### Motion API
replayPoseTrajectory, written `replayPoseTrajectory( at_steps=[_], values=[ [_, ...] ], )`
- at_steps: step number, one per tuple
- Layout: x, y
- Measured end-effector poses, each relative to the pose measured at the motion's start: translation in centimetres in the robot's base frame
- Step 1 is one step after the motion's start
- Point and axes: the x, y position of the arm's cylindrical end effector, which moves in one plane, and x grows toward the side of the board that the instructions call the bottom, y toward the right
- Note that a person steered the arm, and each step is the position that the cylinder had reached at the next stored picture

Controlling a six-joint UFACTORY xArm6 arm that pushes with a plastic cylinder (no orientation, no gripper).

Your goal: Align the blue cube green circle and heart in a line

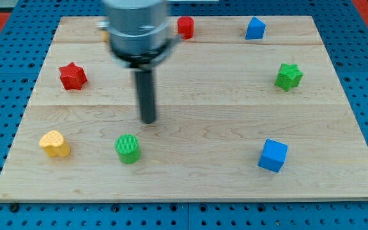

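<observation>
The blue cube (273,155) lies near the board's bottom right. The green circle (128,149), a ribbed green cylinder, lies at the bottom left of centre. The yellow heart (55,144) lies further left, near the left edge. All three sit at about the same height in the view. My tip (148,120) stands on the board just above and to the right of the green circle, apart from it. It touches no block.
A red star (73,76) lies at the left. A red cylinder (185,27) and a blue block (255,29) sit along the top edge. A green star (289,76) lies at the right. The arm hides the top-left yellow block.
</observation>
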Motion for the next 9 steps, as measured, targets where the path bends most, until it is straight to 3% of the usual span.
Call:
replayPoseTrajectory(
  at_steps=[1, 2, 3, 5, 6, 7, 8, 9],
  values=[
    [2.9, -5.4],
    [5.9, -1.7],
    [6.0, 2.6],
    [0.0, -7.5],
    [0.5, -10.1],
    [3.4, -8.7],
    [3.6, -9.1],
    [-0.6, -6.8]
  ],
)
